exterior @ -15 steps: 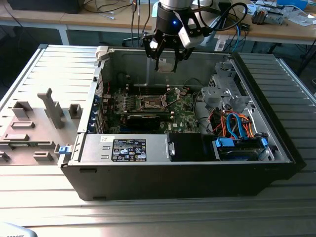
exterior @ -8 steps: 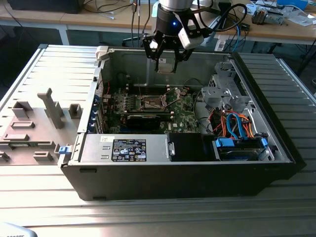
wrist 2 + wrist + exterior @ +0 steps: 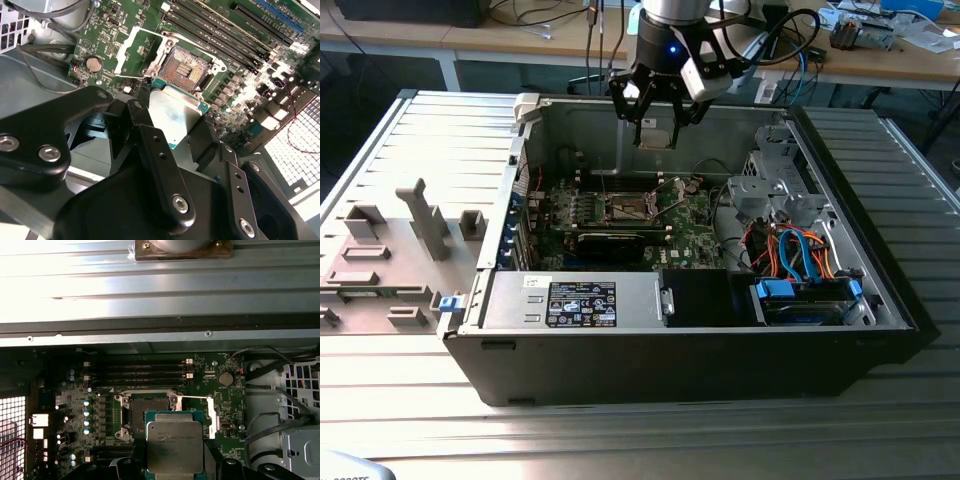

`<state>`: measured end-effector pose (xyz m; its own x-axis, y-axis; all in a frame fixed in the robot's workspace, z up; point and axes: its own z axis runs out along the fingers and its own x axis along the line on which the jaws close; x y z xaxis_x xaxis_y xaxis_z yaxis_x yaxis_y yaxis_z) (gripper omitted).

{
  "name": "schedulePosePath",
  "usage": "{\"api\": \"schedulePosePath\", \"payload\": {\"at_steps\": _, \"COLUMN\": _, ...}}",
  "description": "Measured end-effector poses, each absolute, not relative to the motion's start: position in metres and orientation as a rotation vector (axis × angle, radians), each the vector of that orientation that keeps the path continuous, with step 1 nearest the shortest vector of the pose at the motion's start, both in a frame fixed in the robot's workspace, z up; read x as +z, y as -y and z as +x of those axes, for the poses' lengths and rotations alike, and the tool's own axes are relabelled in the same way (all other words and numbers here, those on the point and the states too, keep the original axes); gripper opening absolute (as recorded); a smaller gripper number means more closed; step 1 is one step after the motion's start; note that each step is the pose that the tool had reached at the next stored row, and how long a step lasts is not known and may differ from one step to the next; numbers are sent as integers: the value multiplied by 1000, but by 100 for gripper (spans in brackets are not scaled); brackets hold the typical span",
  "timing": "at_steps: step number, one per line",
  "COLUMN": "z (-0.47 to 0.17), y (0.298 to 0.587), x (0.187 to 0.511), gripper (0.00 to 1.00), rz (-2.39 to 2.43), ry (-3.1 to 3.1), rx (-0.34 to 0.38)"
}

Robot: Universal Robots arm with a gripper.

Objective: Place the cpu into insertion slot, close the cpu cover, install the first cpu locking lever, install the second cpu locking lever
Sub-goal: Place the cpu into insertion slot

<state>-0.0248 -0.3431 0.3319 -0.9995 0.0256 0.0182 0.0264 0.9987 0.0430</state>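
My gripper (image 3: 656, 118) hangs over the open computer case, shut on the cpu (image 3: 658, 136). In both wrist views the cpu (image 3: 175, 112) (image 3: 175, 442) is a flat square chip with a silver top, clamped by its edges between the black fingers (image 3: 150, 145). It is in the air, well above the green motherboard (image 3: 685, 235). The insertion slot (image 3: 184, 69) (image 3: 147, 410) (image 3: 630, 208) lies uncovered below it, with its dark contact field showing. The cpu cover (image 3: 131, 52) (image 3: 211, 414) is swung open and stands beside the slot. A thin wire lever (image 3: 192, 397) is raised along the slot's edge.
Long black memory slots (image 3: 220, 32) run beside the socket. The case walls (image 3: 620, 135) enclose the board. A power supply (image 3: 575, 300) sits at the front, and a drive cage with blue and orange cables (image 3: 800, 255) on the exterior view's right. A grey fixture (image 3: 425, 220) lies outside on the exterior view's left.
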Motion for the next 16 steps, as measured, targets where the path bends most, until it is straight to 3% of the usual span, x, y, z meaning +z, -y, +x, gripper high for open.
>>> {"api": "schedulePosePath", "payload": {"at_steps": 16, "z": -25, "y": 343, "x": 329, "gripper": 54, "rz": -41, "ry": 3123, "rx": -68}}
